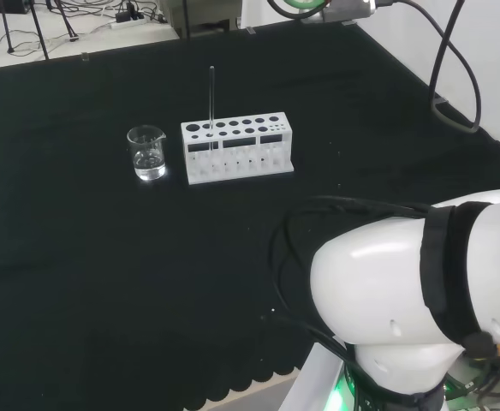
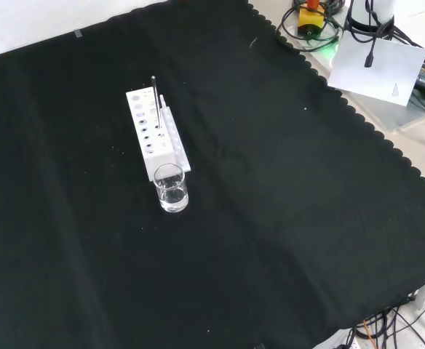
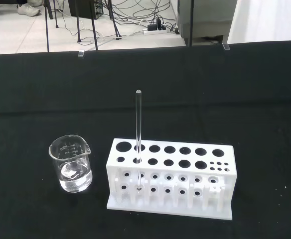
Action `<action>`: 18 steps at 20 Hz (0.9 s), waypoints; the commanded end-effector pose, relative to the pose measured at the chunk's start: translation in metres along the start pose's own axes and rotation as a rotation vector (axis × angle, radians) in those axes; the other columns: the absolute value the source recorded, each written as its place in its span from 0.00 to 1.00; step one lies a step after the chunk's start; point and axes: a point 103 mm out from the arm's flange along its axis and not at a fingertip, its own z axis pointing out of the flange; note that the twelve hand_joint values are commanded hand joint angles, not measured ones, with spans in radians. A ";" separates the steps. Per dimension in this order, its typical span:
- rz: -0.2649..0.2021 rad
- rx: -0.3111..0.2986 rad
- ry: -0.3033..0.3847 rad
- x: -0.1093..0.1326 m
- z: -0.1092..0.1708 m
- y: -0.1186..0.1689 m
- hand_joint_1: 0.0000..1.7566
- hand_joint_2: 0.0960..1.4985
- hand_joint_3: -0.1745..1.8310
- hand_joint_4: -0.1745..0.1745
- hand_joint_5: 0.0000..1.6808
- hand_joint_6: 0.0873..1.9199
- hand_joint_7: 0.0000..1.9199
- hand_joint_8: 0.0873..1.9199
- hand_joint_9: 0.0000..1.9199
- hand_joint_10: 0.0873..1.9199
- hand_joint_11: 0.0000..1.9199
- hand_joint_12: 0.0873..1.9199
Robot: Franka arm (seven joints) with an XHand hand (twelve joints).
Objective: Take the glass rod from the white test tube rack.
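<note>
A white test tube rack (image 1: 237, 148) (image 2: 156, 143) (image 3: 171, 178) with rows of round holes stands on the black cloth. A thin clear glass rod (image 1: 211, 104) (image 2: 153, 98) (image 3: 138, 129) stands upright in one of its holes near the beaker end. In the head view the arm's white links (image 1: 413, 291) sit at the lower right, well away from the rack. In the wrist view the rack and rod stand ahead at some distance.
A small clear glass beaker (image 1: 147, 152) (image 2: 171, 187) (image 3: 71, 163) with a little clear liquid stands just beside the rack's end. The scalloped cloth edge (image 2: 358, 116) runs along the right of the front view, with cables and boxes beyond it.
</note>
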 end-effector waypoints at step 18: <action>-0.023 0.014 -0.002 0.002 0.013 0.028 0.46 0.44 0.41 0.01 0.03 0.00 0.00 0.31 0.03 0.45 0.00 0.70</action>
